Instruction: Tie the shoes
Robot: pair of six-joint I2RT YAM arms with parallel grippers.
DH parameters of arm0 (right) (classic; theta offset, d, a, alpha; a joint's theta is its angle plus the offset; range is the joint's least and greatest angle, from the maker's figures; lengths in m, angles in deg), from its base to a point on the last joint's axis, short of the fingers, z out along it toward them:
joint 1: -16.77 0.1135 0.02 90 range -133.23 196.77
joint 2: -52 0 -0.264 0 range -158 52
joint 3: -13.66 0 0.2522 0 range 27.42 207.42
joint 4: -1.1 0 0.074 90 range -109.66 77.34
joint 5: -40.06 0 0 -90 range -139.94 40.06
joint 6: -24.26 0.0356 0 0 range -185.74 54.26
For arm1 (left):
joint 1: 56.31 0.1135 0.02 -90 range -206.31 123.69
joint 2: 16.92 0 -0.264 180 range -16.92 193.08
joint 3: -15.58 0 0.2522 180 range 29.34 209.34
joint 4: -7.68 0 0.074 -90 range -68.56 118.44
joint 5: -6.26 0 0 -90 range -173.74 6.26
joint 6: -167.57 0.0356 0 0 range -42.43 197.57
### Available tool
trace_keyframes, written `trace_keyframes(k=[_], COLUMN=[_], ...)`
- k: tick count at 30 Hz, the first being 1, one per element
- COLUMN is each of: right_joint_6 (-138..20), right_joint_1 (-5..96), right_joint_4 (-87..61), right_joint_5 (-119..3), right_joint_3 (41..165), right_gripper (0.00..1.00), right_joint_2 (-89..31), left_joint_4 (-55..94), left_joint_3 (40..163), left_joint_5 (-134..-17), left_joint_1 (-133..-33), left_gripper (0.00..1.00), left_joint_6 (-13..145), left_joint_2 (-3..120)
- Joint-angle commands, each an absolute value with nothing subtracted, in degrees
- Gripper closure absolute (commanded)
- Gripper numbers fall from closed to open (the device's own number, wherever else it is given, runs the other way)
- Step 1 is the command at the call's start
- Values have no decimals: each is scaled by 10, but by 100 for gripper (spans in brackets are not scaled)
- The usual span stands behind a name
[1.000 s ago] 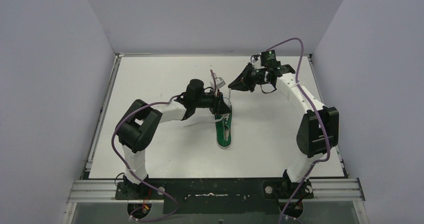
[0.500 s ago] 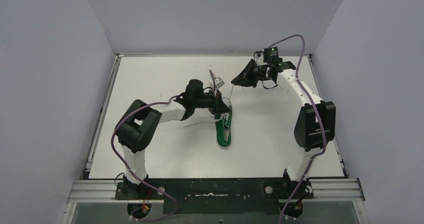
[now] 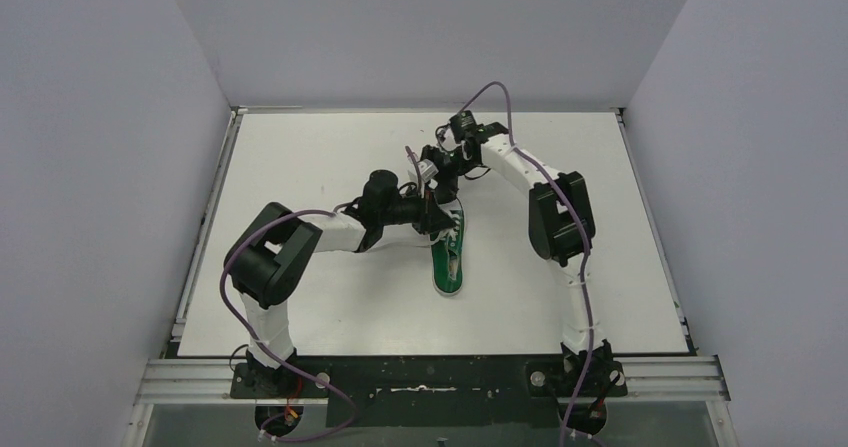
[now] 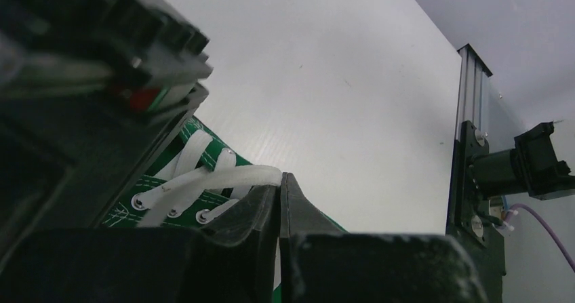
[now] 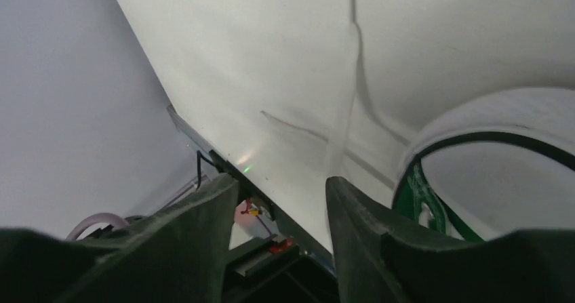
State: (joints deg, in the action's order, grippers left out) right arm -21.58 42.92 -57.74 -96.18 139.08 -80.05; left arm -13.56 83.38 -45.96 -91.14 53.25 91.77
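Observation:
The green shoe [image 3: 448, 263] lies mid-table, heel toward the arms, white laces across its upper. My left gripper [image 3: 440, 217] sits over the lacing and is shut on a loop of white lace [image 4: 227, 179], which runs from the eyelets into the pinched tips [image 4: 279, 178]. My right gripper [image 3: 432, 165] hovers just beyond the toe end, open with nothing between its fingers [image 5: 279, 181]. In the right wrist view the shoe's white rubber rim [image 5: 488, 110] curves in at the right. A loose lace strand [image 5: 347, 106] hangs above the table there.
The right arm's wrist hardware [image 4: 102, 52] hangs close above my left gripper. A metal rail [image 3: 205, 227] borders the table's left edge, and grey walls stand on three sides. The arm bases are bolted to the near rail [image 3: 430, 377].
The right arm swung from the far right over to the shoe's toe end and opened, dropping the lace strand it held up. The left gripper closed at the lacing.

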Motion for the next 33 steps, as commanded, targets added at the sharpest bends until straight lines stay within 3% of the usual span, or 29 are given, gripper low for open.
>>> trace_keyframes(k=[1, 7, 13, 18, 22, 28, 33], right_joint_6=[-286, -382, -480, -600, -758, -1093, -1205], right_joint_1=[367, 294, 284, 397, 485, 628, 658], right_joint_4=[-646, -684, -594, -406, -313, -332, -312], right_joint_5=[-955, -904, -853, -758, -761, -691, -654], right_joint_3=[1413, 1329, 1138, 969, 888, 886, 917], right_gripper=[41, 27, 25, 24, 27, 29, 34], right_joint_2=[-731, -644, -483, -310, -244, -298, -374], left_joint_4=[-191, -137, -42, 45, 99, 115, 106], left_joint_3=[840, 863, 904, 947, 973, 993, 991], left_joint_5=[-465, -475, -471, -452, -432, -400, -384], left_joint_1=[-909, -905, -897, -886, -878, -874, -874], left_gripper=[100, 100, 100, 100, 100, 100, 100], left_joint_6=[497, 445, 394, 378, 377, 367, 356], left_joint_2=[891, 887, 886, 907, 922, 941, 947])
